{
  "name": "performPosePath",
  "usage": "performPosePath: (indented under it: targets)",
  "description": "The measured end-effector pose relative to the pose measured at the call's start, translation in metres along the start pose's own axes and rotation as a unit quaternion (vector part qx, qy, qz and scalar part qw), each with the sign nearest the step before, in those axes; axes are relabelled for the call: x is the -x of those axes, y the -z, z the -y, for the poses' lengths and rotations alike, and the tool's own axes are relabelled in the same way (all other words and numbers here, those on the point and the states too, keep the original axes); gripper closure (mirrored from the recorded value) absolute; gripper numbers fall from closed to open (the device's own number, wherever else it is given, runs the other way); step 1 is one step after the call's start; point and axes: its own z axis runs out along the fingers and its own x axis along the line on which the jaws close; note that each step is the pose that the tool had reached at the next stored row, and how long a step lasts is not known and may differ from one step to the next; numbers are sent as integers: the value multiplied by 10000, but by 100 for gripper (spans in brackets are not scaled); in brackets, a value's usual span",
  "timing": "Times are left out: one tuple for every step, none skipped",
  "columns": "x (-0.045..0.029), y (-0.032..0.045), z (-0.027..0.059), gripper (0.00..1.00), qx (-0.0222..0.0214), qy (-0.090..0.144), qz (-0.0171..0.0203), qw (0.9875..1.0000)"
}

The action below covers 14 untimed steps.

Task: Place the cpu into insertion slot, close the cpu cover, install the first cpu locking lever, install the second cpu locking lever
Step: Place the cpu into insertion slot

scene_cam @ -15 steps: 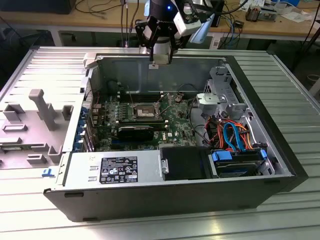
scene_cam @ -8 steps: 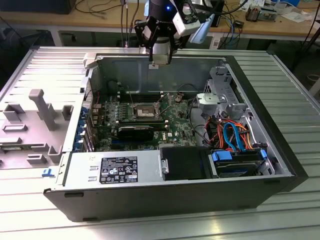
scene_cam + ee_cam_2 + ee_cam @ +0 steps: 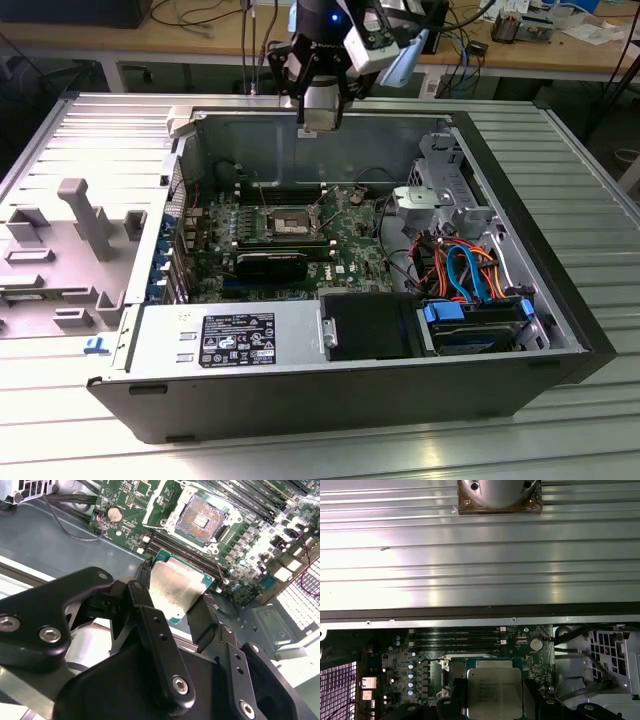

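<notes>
My gripper point(image 3: 176, 584) is shut on the cpu point(image 3: 172, 594), a flat square chip with a silver top and a green rim, pinched at two opposite edges by the black fingers point(image 3: 202, 617). The first wrist view also has the cpu point(image 3: 494, 687) between the fingers. In the exterior view the gripper point(image 3: 320, 122) hangs above the far wall of the open computer case, well above the board. The insertion slot point(image 3: 200, 519) lies uncovered on the green motherboard point(image 3: 350, 250), its dark contact field showing, beyond the held chip. The slot point(image 3: 290, 222) sits mid-board.
Long black memory slots point(image 3: 250, 510) run beside the socket. A black card point(image 3: 272, 265), a silver power supply point(image 3: 240, 340), and drive bays with orange and blue cables point(image 3: 465, 270) crowd the case. Ribbed metal table point(image 3: 560, 150) surrounds it.
</notes>
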Motion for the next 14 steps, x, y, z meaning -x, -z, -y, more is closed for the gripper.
performPosePath:
  targets:
    - [-9, -2, 7, 46, 0, 0, 0, 10000]
    - [-10, -4, 11, 46, 0, 1, 0, 10000]
    - [-12, -5, 12, 46, -1, 1, 0, 10000]
    - [-15, -9, 16, 46, -1, 0, -1, 10000]
    - [-15, -11, 17, 46, -1, 0, -1, 10000]
    - [-16, -14, 18, 46, -1, 0, 0, 10000]
    - [-16, -15, 18, 46, -1, 0, 0, 10000]
    - [-16, -18, 20, 46, -1, -1, 0, 10000]
    - [-17, -19, 21, 46, -1, -1, 0, 10000]
    - [-17, -21, 22, 46, -1, 0, 0, 10000]
    - [-19, -25, 23, 46, -1, 0, 0, 10000]
    - [-19, -27, 24, 46, 0, 0, 0, 10000]
    - [-20, -28, 25, 46, 0, 0, 0, 10000]
    - [-20, -31, 26, 46, -1, 0, 0, 10000]
